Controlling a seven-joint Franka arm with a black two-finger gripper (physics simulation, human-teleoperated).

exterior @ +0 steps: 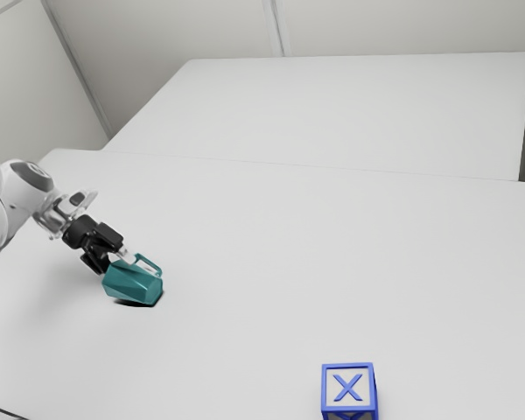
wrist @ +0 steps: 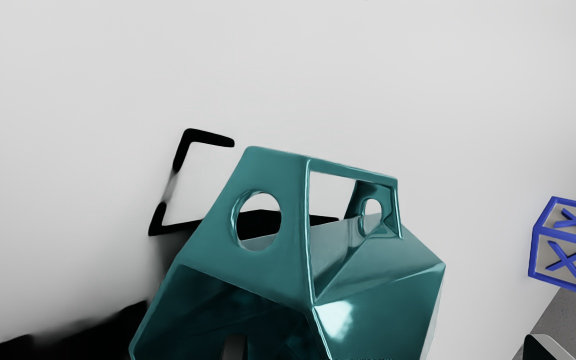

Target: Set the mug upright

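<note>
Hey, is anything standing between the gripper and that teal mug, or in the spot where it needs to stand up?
Nothing visible stands in the way: the gripper is right at the tipped mug. The blue-edged X block sits well away, toward the exterior view's right.

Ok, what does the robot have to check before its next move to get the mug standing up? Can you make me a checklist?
1. Mug standing up: not ok, it lies on its side.
2. Gripper open: ok, its fingers are wide apart.
3. One finger lined up with the mug's mouth: ok, it shows against the dark opening. Is it really inside? Cannot tell.
4. Mug gripped from both sides: not ok, the other finger is out beside it, not touching.
5. Handle off the table: ok, it is on the mug's upper side.
6. Block with the X out of the way: ok, it sits well apart.
</note>
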